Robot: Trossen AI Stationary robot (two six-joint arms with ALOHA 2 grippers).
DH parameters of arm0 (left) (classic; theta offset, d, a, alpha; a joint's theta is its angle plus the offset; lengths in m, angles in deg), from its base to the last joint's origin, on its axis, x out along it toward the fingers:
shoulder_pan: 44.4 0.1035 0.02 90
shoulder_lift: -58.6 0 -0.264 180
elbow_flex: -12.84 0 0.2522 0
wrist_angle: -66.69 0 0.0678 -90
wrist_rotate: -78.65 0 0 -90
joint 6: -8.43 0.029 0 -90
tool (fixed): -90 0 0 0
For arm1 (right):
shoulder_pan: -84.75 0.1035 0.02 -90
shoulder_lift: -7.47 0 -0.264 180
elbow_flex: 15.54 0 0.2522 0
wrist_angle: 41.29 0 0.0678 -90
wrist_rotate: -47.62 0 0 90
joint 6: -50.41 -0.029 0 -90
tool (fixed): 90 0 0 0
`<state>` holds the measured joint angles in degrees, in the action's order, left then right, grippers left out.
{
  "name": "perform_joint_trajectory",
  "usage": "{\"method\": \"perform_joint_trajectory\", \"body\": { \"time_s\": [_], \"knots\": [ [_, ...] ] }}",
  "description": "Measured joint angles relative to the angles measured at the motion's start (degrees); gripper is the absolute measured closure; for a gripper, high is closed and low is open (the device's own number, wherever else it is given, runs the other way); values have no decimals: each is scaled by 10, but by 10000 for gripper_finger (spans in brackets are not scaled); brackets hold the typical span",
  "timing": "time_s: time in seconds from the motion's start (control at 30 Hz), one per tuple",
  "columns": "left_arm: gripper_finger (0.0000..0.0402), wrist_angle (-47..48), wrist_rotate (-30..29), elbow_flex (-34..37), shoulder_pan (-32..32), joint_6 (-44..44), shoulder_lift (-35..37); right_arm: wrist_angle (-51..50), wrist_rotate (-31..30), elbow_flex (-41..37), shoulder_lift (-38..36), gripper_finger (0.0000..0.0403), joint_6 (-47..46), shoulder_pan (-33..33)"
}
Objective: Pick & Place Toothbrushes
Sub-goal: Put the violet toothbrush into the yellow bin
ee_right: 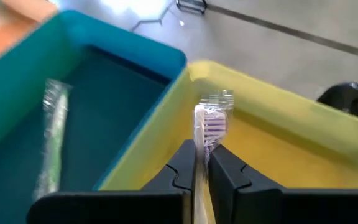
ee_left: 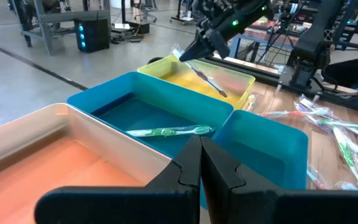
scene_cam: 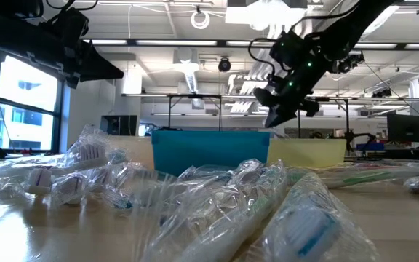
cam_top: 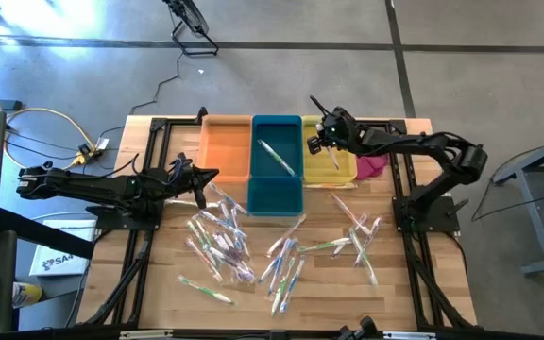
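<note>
My right gripper (cam_top: 315, 142) hangs over the yellow bin (cam_top: 340, 170), shut on a wrapped toothbrush with purple bristles (ee_right: 211, 121). It also shows in the low view (scene_cam: 276, 116). A green toothbrush (cam_top: 278, 156) lies flat on the floor of the far blue bin (cam_top: 277, 127). Several wrapped toothbrushes (cam_top: 225, 241) lie scattered on the wooden table. My left gripper (cam_top: 206, 179) is shut on nothing and waits level beside the orange bin (cam_top: 225, 151), by the near blue bin (ee_left: 266, 143). My right gripper pinches the toothbrush between its two fingers just behind the brush head, at the neck (ee_right: 199, 140). The fingers slant down from the table's right. The head sticks out past the fingertips, and the handle (ee_left: 213, 81) slants down over the yellow bin, clear of the table.
Three bins stand in a row at the table's far edge, orange, blue and yellow, with a second blue bin (cam_top: 274, 196) in front of the middle one. A pink cloth (cam_top: 374, 165) lies right of the yellow bin. Black rails (cam_top: 409, 236) run along both table sides.
</note>
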<state>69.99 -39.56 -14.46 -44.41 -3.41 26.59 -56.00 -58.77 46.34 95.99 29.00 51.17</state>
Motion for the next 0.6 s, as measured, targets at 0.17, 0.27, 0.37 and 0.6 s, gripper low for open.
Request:
{"method": "perform_joint_trajectory", "body": {
  "time_s": [0.17,0.27,0.37,0.6],
  "knots": [
    [401,0,0,0,0,0,0,-7,1,0,18,390,0,0],
    [401,0,0,0,0,0,0,-21,1,0,20,390,0,-2],
    [401,0,0,0,0,0,0,-23,2,0,20,390,0,-3],
    [401,0,0,0,0,0,0,-23,18,0,20,380,0,-14]
  ]
}}
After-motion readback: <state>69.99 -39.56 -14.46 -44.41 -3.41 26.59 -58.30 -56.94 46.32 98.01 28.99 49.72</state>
